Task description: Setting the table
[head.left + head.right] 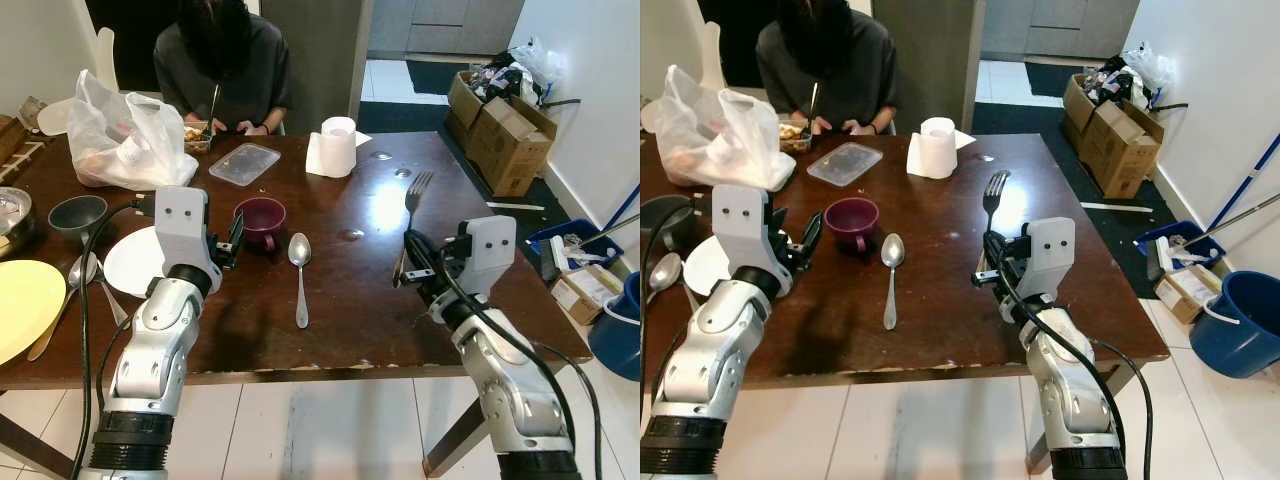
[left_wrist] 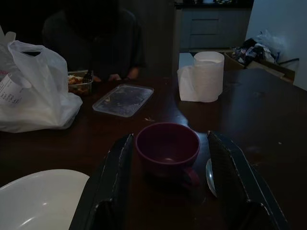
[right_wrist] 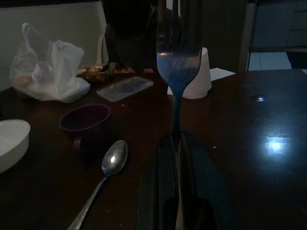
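right gripper [image 1: 985, 268] clamped on fork [image 1: 992, 198], handle pinched so tines point away, right of mug [image 1: 851, 223] | left gripper [image 2: 168, 177] fingers apart, short of mug, likely lining up a grasp | spoon [image 1: 890, 277] flat on surface [image 1: 940, 320] just right of mug

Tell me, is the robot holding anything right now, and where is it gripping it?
The right gripper is shut on the fork, pinching its handle. The left gripper is open short of the maroon cup, not gripping it.
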You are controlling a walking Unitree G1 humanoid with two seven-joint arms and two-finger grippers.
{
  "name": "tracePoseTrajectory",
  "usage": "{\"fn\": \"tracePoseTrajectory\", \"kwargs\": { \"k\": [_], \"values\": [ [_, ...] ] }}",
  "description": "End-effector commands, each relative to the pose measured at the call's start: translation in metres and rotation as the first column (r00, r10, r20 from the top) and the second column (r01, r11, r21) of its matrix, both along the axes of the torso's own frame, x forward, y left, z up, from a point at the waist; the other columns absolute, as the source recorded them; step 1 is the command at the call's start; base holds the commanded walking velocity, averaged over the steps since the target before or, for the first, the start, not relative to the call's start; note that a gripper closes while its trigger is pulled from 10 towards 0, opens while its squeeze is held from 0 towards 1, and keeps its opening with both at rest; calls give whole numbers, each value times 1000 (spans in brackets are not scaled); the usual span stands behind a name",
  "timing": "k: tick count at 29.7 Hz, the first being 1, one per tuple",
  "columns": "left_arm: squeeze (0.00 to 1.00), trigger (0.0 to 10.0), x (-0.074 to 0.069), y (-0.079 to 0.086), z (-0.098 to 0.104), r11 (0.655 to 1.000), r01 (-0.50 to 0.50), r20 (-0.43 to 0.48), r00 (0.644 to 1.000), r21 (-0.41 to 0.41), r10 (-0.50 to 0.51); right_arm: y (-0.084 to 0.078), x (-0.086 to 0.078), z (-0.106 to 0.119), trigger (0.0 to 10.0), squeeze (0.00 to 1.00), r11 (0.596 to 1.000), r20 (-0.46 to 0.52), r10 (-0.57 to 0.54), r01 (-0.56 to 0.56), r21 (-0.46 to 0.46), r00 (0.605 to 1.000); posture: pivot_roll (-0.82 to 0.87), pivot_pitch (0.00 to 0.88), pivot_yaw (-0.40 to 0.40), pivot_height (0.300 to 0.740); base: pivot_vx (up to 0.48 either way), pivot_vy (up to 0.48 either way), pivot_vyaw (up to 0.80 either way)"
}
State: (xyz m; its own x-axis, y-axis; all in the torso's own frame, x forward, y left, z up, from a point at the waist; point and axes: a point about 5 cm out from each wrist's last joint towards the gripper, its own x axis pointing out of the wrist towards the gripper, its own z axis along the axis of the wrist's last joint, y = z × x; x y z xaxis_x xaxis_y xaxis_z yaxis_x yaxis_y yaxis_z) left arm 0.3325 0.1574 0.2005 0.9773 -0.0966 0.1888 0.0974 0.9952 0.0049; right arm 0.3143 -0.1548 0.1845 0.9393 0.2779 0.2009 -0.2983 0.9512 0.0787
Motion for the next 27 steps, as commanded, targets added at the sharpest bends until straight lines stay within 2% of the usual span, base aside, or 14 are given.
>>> {"fn": "tracePoseTrajectory", "kwargs": {
  "k": [1, 17, 27],
  "values": [
    [0, 10000, -1, -2, -1, 1000, 3, -8, 1000, 2, -2, -2, 1, -2, 10000, 0, 1000, -21, -12, 13, 29, 1000, -71, 0, 48, 740, 0, 0, 0],
    [0, 10000, -1, -2, -1, 1000, 5, -8, 1000, 2, -5, -2, 1, -3, 10000, 0, 999, -31, 1, 0, 35, 1000, -71, 0, 50, 740, 0, 0, 0],
    [0, 10000, 0, -2, -1, 1000, 5, -9, 1000, 5, -5, 0, 1, -4, 10000, 0, 1000, -33, 9, -8, 12, 999, -71, 0, 52, 740, 0, 0, 775]
  ]
}}
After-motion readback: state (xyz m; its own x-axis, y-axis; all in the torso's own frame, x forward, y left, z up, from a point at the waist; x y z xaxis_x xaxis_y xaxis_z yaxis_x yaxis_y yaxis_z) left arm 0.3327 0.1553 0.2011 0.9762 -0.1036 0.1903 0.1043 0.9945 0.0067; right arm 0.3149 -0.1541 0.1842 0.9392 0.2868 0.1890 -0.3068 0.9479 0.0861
